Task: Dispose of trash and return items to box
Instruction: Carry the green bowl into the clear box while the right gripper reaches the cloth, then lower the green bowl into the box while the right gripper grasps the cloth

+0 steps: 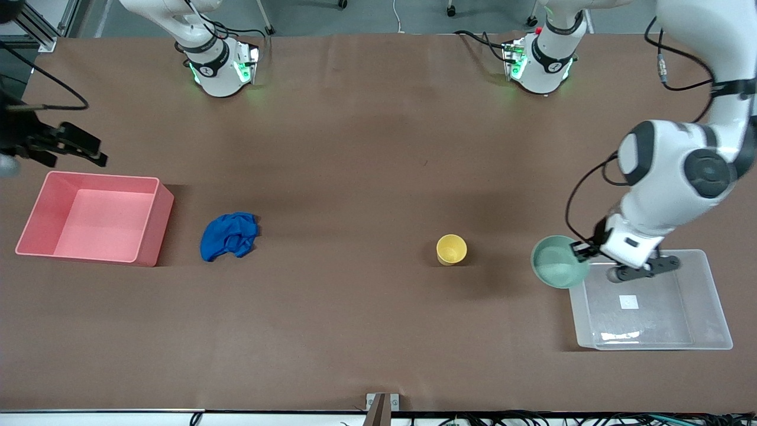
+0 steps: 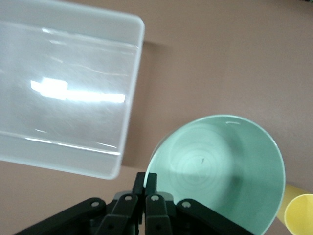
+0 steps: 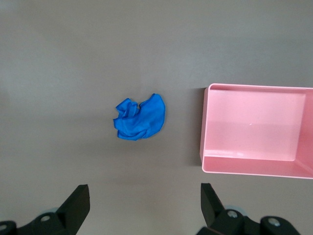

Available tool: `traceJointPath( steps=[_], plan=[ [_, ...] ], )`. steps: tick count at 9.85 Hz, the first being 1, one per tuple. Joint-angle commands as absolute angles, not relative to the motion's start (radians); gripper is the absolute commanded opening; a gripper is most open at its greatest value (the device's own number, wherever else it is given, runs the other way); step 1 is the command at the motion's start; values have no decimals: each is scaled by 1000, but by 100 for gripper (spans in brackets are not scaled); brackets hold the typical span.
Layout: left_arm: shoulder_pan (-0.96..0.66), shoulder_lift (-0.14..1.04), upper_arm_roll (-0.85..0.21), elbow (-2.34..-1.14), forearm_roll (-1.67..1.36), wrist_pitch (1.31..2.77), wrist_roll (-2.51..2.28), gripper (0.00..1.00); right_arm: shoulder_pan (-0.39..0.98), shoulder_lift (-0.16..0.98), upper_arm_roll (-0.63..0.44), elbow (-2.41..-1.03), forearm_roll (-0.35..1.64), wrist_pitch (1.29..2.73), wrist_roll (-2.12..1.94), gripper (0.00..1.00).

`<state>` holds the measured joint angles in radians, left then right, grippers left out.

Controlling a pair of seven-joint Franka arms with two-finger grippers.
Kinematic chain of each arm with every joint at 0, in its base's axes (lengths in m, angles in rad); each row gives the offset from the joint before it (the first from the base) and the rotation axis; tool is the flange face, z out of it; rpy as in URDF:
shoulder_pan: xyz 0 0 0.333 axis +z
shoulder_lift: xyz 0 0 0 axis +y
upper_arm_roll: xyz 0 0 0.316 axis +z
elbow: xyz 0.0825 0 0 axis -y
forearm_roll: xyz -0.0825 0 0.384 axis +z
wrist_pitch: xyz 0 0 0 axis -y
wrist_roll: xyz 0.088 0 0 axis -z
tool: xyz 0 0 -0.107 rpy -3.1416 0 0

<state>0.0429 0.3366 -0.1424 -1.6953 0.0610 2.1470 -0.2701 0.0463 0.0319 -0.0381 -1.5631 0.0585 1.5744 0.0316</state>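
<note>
One pale green bowl [image 1: 558,262] — round, mouth up — is pinched at its rim by the left gripper [image 1: 582,251], jaws shut, just beside the clear box [image 1: 712,296] corner. Right gripper [image 3: 144,205] is held wide open, empty, near pink bin [image 1: 35,213]. Blue cloth [image 1: 229,236], yellow cup [image 1: 452,249] w/ mouth up.

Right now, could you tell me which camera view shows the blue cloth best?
The right wrist view: the blue cloth sits central, folds clear, beside the pink bin. The front view shows it smaller; the left wrist view misses it.

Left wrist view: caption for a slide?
Left claw shut on the green bowl's rim, beside the clear box.
</note>
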Motion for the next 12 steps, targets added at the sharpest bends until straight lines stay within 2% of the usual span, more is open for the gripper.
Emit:
traceJointPath(
  steps=[1, 2, 4, 5, 7, 9, 12],
  plan=[
    [110, 429, -140, -1606, 119, 2111, -130, 0, 49, 40, -40, -1740, 69, 1772, 43, 100],
    [145, 458, -140, -1577, 126, 2111, -53, 0, 81, 73, -41, -1796, 69, 1874, 43, 100],
    [213, 536, -140, -1522, 121, 2109, 126, 0, 104, 168, -40, -1844, 69, 1983, 87, 99],
    [238, 592, -140, -1478, 120, 2111, 190, 0, 129, 181, -41, -1905, 69, 2072, 87, 99],
    [253, 668, -140, -1430, 120, 2118, 213, 0, 188, 209, -41, -2073, 69, 2321, 86, 100],
    [255, 734, -140, -1391, 120, 2128, 238, 0, 175, 230, -43, -2130, 63, 2371, 84, 100],
    [270, 804, -138, -1390, 120, 2207, 244, 0, 184, 337, -41, -2132, 58, 2433, 83, 100]
  ],
)
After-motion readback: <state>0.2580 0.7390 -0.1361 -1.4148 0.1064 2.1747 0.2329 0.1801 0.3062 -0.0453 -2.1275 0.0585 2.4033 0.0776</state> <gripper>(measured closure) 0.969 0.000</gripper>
